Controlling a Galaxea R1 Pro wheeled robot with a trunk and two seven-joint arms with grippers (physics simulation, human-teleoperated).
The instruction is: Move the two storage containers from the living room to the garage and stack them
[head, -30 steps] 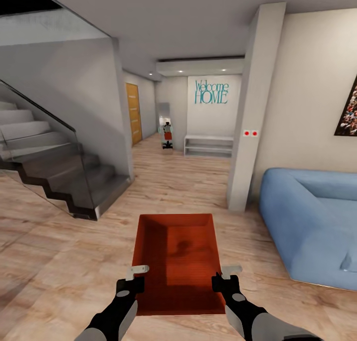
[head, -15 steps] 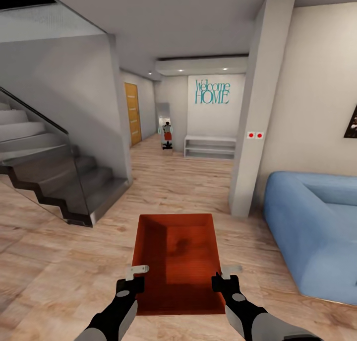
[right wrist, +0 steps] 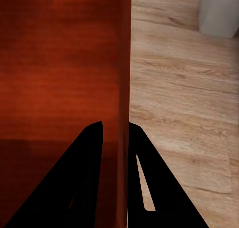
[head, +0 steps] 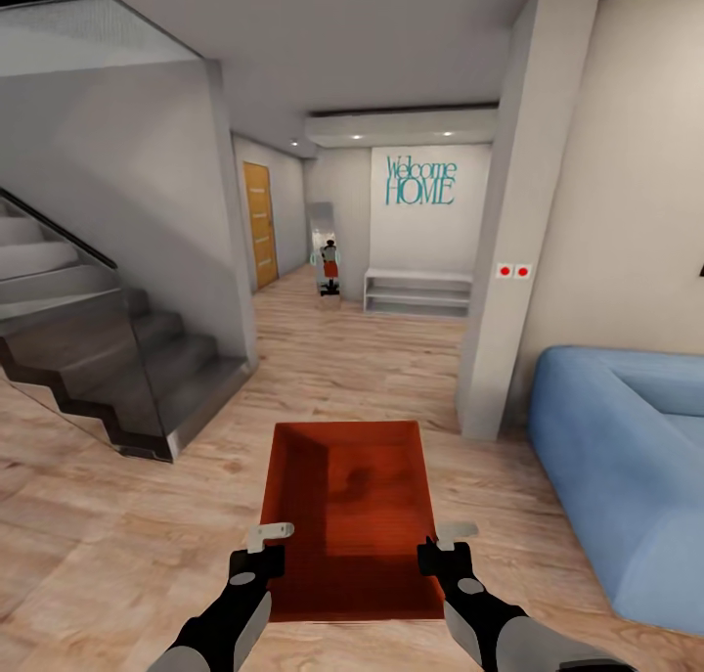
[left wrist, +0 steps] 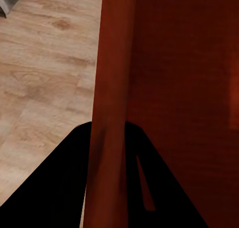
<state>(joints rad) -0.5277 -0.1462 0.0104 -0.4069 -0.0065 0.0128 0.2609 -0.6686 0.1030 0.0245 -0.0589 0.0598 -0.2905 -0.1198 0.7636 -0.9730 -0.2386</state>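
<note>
Red-orange storage container carried low ahead of the trunk, open side up, one long wall pinched by each arm. Left gripper straddles the left wall, its fingers clamped one inside, one outside; right gripper does likewise on the right wall, fingers closed on it. Two-sided hold likely keeps the box level for travel.

Light wood plank floor runs open to the hallway. Staircase flanks left; white pillar and blue sofa crowd right. Passage between looks wide enough. White bench stands at the far wall.
</note>
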